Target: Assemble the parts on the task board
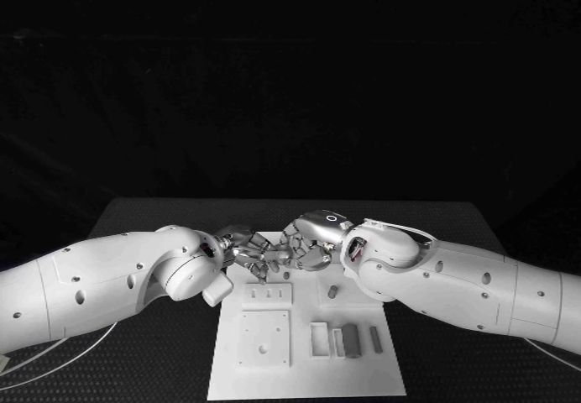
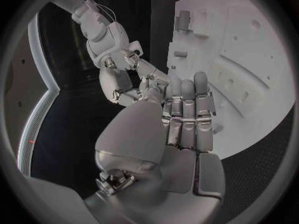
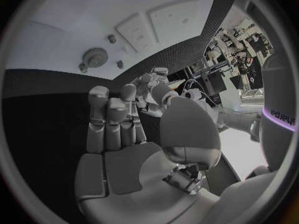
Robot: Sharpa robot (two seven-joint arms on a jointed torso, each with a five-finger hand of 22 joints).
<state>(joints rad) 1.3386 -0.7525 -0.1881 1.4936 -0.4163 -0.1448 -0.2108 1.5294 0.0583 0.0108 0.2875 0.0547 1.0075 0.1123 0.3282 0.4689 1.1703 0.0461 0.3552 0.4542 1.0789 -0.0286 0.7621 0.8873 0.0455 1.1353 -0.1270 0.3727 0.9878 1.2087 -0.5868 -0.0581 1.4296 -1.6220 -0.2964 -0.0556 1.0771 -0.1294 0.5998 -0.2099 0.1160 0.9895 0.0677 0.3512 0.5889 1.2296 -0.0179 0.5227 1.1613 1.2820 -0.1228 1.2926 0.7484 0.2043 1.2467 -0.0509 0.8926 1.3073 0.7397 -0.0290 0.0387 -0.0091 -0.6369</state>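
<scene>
Both hands met at the far edge of the task board (image 1: 303,374); whether the left hand (image 1: 246,250) and right hand (image 1: 312,239) fingers clamped anything, I could not tell.

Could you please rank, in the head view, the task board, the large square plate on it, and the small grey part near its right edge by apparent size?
1. Task board, clearly largest.
2. Large square plate, lying on the board.
3. Small grey part, a thin sliver, smallest.

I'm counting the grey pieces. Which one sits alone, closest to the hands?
The small grey part lying by itself near the board's far edge, beside the right hand; some others cluster nearer the robot.
</scene>
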